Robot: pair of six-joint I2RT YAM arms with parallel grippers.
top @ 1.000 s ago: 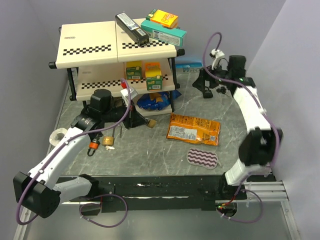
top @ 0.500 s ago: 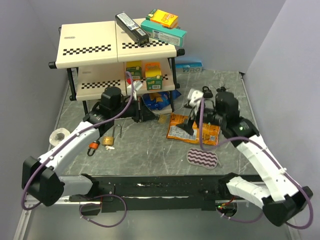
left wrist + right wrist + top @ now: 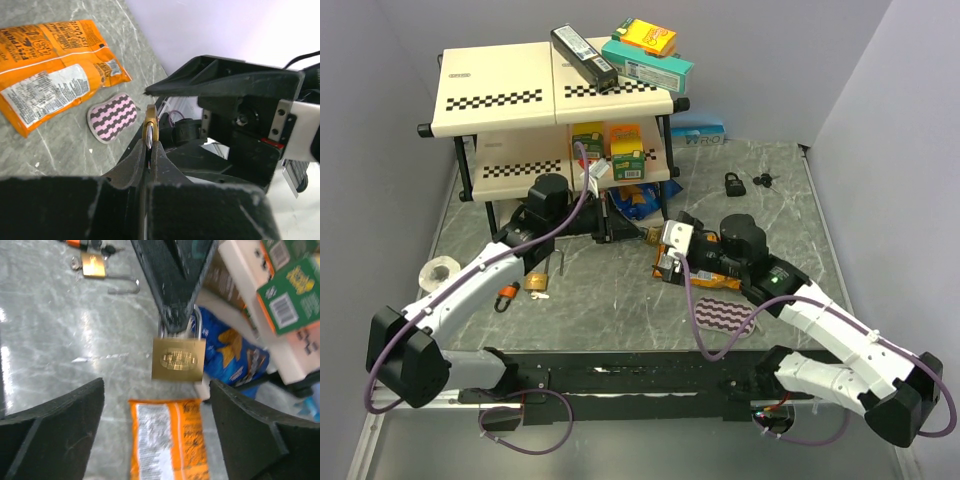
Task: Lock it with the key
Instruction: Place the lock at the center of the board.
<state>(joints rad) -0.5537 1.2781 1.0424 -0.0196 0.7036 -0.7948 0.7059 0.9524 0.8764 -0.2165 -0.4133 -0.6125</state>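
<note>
A brass padlock (image 3: 178, 359) hangs by its shackle from my left gripper (image 3: 638, 235), which is shut on it above the table in front of the shelf. In the left wrist view the padlock (image 3: 150, 131) shows edge-on between the closed fingers. My right gripper (image 3: 157, 435) is open and empty, facing the padlock from close by, its fingers (image 3: 50, 430) spread wide on both sides; it also shows in the top view (image 3: 663, 260). A second brass padlock (image 3: 536, 283) with an open shackle lies on the table by an orange-tagged key (image 3: 505, 292).
An orange snack bag (image 3: 167, 440) lies under the right gripper. A pink striped pad (image 3: 720, 318) is near it. A blue chip bag (image 3: 635, 200) sits under the two-tier shelf (image 3: 500, 90) of boxes. A black padlock (image 3: 734, 183) lies at the back right, a tape roll (image 3: 438, 270) at the left.
My right arm has swung from the back right corner to the table's middle and now faces the held padlock. My left gripper has moved right with the padlock.
</note>
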